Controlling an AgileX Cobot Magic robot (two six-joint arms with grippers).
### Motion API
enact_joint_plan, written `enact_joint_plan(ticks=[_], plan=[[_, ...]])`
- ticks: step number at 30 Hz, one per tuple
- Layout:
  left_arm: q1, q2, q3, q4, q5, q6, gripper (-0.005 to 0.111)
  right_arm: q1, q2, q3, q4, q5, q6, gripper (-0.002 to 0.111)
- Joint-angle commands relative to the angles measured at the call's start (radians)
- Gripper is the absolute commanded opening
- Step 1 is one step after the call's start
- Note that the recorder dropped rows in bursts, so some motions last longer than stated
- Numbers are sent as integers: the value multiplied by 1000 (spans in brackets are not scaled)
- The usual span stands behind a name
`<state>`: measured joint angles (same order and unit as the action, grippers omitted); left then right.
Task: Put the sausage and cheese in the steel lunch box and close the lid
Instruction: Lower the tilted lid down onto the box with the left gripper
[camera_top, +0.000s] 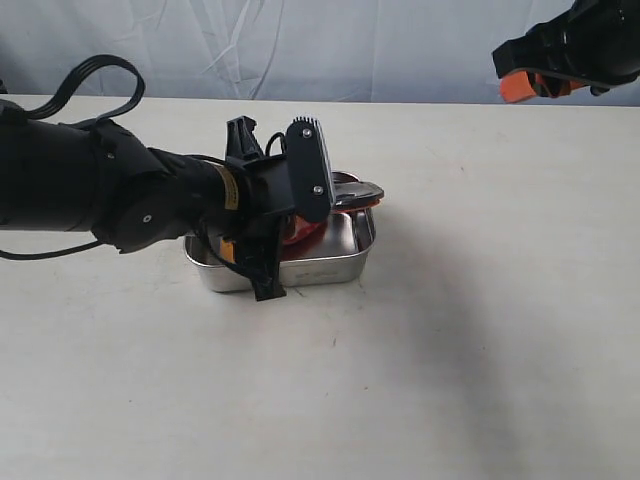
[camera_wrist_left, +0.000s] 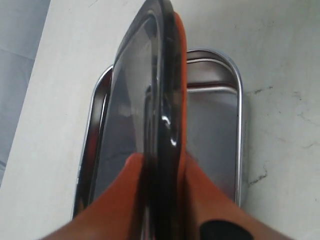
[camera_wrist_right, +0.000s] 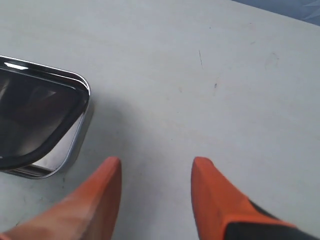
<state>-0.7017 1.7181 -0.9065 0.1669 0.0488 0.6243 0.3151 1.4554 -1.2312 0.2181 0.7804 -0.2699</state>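
The steel lunch box (camera_top: 330, 270) sits mid-table. My left gripper (camera_top: 282, 226) hangs over it, shut on the dark smoky lid (camera_top: 358, 190), which tilts above the box with one end near the far rim. In the left wrist view the lid (camera_wrist_left: 135, 100) stands edge-on, its orange seal showing, pinched by my left gripper (camera_wrist_left: 160, 162) above the box (camera_wrist_left: 240, 125). A red patch (camera_top: 303, 232) shows inside the box under the lid; I cannot tell if it is the sausage. The cheese is hidden. My right gripper (camera_top: 530, 85) (camera_wrist_right: 156, 165) is open, raised at the far right.
The right wrist view shows a corner of the box (camera_wrist_right: 75, 145) with the lid (camera_wrist_right: 35, 115) over it, and bare white table (camera_wrist_right: 210, 85) beside it. A pale cloth backdrop (camera_top: 320, 50) runs behind the table's far edge.
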Motion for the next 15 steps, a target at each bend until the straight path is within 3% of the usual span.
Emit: enact_joint_plan(ticks=[1,15], plan=[[-1,38,20,-107,175,-44,0,-1,-7,-2,-7,1,0,43],[-1,38,20,-135,240,-44,0,-1,-7,-2,-5,35,0,43]])
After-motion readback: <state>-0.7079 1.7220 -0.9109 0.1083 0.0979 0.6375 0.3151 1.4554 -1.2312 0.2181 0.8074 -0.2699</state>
